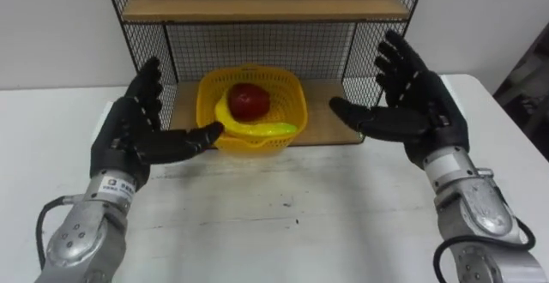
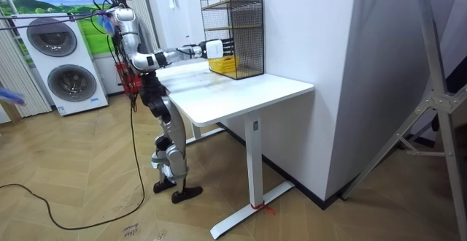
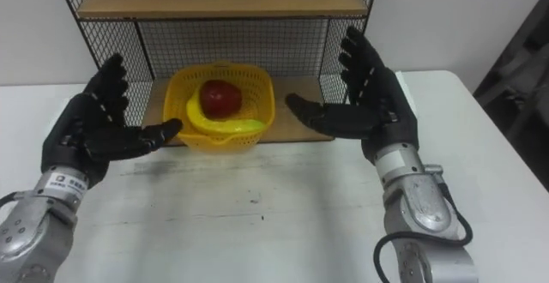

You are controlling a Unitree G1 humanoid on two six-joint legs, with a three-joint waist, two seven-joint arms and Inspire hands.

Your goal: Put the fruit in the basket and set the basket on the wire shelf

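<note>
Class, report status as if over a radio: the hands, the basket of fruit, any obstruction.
Left hand open, right hand open, flanking yellow basket. Basket on wire shelf, bottom level, apple and banana inside. Nothing in the way.

place: laundry room | cues: washing machines, wood floor, white table

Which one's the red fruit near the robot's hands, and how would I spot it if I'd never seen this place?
Find the black wire shelf standing at the back of the white table. On its lowest wooden board sits a yellow basket. The apple is the round, dark red fruit inside it, next to the long yellow banana.
</note>
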